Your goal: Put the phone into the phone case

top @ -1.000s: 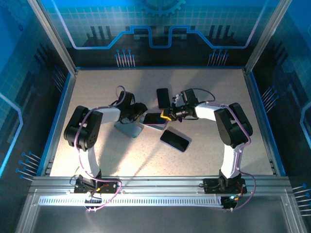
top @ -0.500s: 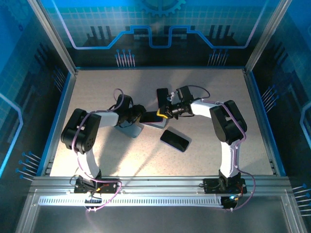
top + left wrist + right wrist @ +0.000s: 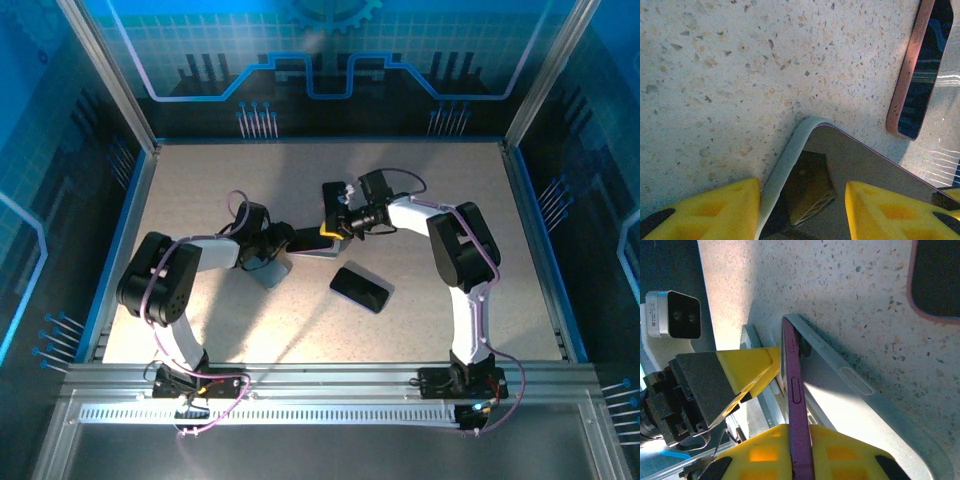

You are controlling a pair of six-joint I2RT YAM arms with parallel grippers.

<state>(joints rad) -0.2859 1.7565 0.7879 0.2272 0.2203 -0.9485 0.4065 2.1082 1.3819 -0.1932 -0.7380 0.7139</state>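
On the table, phone angled into phone case, right fingers pinching phone, left fingers part open around phone case corner.

Table with phone case, black phone

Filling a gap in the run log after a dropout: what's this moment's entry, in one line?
right gripper: shut on phone edge | left gripper: straddling phone case corner | phone: angled above case, not seated

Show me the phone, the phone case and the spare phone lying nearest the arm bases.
phone (image 3: 797,410), right wrist view, purple side edge with buttons.
phone case (image 3: 785,167), left wrist view, rounded grey corner rim.
spare phone (image 3: 360,288), top view, middle of its dark screen.
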